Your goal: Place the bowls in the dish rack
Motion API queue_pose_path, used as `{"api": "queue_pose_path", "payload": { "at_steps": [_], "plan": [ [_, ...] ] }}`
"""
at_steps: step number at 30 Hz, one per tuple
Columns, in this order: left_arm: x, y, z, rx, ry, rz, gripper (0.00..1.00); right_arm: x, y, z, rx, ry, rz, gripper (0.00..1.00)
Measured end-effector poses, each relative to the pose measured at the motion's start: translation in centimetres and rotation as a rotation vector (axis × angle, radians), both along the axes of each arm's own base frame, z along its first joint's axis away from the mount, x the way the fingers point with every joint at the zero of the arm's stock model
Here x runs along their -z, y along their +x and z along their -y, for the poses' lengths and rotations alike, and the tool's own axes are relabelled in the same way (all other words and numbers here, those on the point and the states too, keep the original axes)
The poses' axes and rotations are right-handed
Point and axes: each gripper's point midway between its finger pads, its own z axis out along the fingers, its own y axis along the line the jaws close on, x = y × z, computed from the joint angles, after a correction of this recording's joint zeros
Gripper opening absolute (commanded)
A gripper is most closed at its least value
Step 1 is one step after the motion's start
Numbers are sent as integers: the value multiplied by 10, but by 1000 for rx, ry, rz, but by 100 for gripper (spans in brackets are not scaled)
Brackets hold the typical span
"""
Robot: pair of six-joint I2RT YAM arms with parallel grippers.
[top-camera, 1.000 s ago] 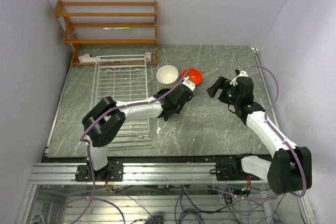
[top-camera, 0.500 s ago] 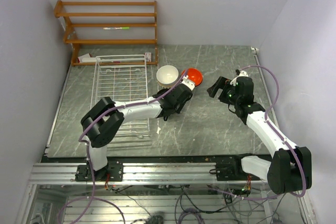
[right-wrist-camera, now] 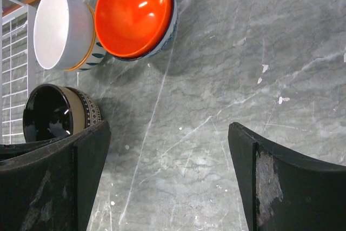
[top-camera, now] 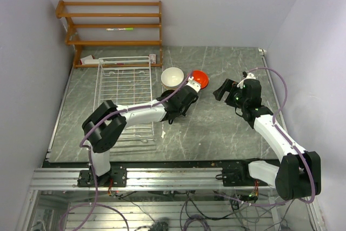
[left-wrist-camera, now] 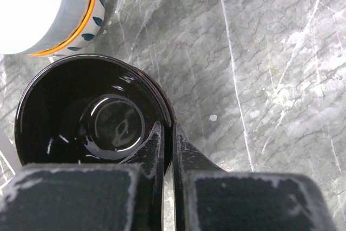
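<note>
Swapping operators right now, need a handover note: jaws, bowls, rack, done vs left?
Left gripper: jaws shut on the rim of the black bowl, right of the dish rack, near the white bowl.
Right gripper: jaws open, empty, above the table.
White bowl and orange bowl: side by side on the table, off the rack's far right corner.
Done: no bowl visible in the rack.
Left: all the bowls; black one first, it is already gripped.
</note>
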Motion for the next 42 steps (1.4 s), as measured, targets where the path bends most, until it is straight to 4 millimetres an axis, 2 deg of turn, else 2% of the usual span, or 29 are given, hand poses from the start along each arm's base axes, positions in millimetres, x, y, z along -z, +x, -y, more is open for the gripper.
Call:
{"api": "queue_pose_path", "payload": {
  "at_steps": [8,12,16,23,29,34,42],
  "plan": [
    [-9,-1,0,2,-18,5,7,-1,1,0,0,1,5,90],
    [-20,-4,-1,10,-36,4,7,-1,1,0,0,2,7,90],
    [-43,-8,-3,15,-76,22,7,-2,1,-1,-4,5,7,90],
    [-96,-15,-11,18,-189,91,7,-3,1,-3,-16,13,12,89],
    [-124,-21,-21,8,-253,127,7,-4,0,-7,-36,25,14,88],
    [-145,-23,-44,-34,-323,150,7,-8,-1,-14,-73,43,27,85],
    [-177,-14,-117,-180,-529,189,7,-20,-4,-29,-162,85,63,80]
  ]
}}
